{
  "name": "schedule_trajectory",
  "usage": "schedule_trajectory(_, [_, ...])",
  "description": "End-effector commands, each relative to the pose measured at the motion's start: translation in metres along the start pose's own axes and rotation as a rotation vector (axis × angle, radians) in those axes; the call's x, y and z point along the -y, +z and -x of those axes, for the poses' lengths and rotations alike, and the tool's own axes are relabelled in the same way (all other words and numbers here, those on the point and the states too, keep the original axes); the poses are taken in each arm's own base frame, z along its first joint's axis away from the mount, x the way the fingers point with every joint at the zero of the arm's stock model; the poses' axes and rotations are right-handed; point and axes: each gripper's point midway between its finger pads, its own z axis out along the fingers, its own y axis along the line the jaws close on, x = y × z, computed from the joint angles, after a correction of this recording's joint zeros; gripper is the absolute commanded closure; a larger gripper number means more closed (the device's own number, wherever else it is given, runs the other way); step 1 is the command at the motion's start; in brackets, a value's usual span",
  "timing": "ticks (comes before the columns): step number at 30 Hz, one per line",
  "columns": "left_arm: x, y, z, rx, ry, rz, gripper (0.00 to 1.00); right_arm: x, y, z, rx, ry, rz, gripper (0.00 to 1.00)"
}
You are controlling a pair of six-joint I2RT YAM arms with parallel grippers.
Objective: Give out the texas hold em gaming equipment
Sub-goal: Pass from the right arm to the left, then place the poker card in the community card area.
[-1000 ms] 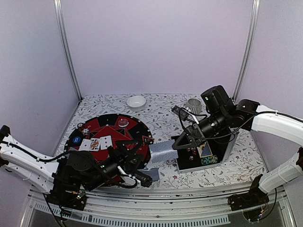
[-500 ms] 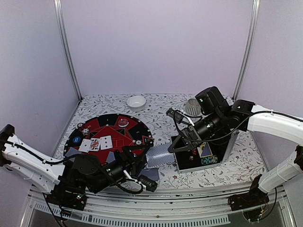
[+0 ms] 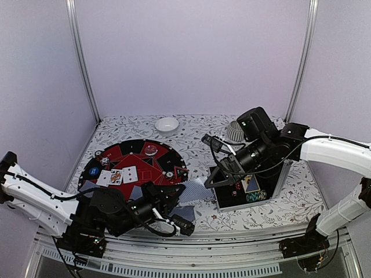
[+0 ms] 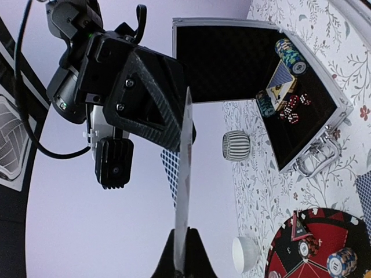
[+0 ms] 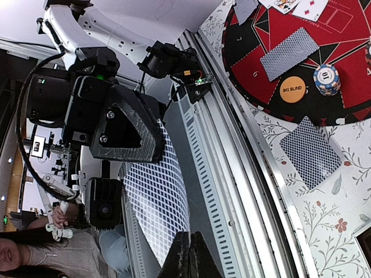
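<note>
on the red-and-black mat (image 5: 264,32) an orange disc (image 5: 291,89) reads "big blind". right of it, left hand (image 4: 181,263) and right hand (image 5: 188,255) both pinch one patterned-back card (image 3: 194,190), held above the worktop (image 3: 197,139) beside the open case (image 4: 232,63).

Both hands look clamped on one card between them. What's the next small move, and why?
Probably open the right hand. It and the left hand pinch opposite ends of the card, and the red-and-black mat lies on the left arm's side, so the left could carry it there.
</note>
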Motion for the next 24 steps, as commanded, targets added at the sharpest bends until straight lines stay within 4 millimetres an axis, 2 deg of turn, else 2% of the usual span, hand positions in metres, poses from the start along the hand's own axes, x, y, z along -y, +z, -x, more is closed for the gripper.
schedule_trajectory(1, [-0.003,0.000,0.011,0.017,-0.099,-0.042,1.00,-0.002,-0.001,0.012,0.035,-0.048,-0.022,0.96])
schedule_trajectory(3, [0.003,0.004,0.006,-0.038,-0.182,-0.102,1.00,0.003,-0.006,0.017,0.067,-0.048,-0.067,0.79])
schedule_trajectory(4, [0.003,0.008,0.000,-0.086,-0.231,-0.126,1.00,0.008,-0.011,0.022,0.093,-0.047,-0.102,0.64])
schedule_trajectory(6, [0.016,0.014,-0.025,-0.217,-0.317,-0.224,1.00,0.017,-0.026,0.031,0.160,-0.043,-0.190,0.39])
schedule_trajectory(8, [0.026,0.018,-0.054,-0.333,-0.444,-0.306,1.00,0.029,-0.050,0.043,0.251,-0.034,-0.298,0.07])
schedule_trajectory(9, [0.031,0.019,-0.070,-0.392,-0.511,-0.345,1.00,0.034,-0.061,0.047,0.290,-0.032,-0.353,0.00])
schedule_trajectory(11, [0.041,0.018,-0.102,-0.509,-0.652,-0.413,1.00,0.041,-0.079,0.049,0.349,-0.025,-0.446,0.01])
schedule_trajectory(14, [0.073,0.006,-0.155,-0.715,-0.830,-0.529,1.00,0.047,-0.094,0.047,0.393,-0.018,-0.510,0.01])
schedule_trajectory(17, [0.104,-0.010,-0.203,-0.936,-0.935,-0.586,1.00,0.049,-0.097,0.044,0.398,-0.019,-0.519,0.01])
schedule_trajectory(20, [0.130,-0.019,-0.238,-1.096,-0.960,-0.627,1.00,0.052,-0.093,0.041,0.379,-0.019,-0.514,0.01])
schedule_trajectory(24, [0.151,-0.012,-0.278,-1.216,-0.952,-0.613,1.00,0.056,-0.088,0.039,0.358,-0.017,-0.509,0.01])
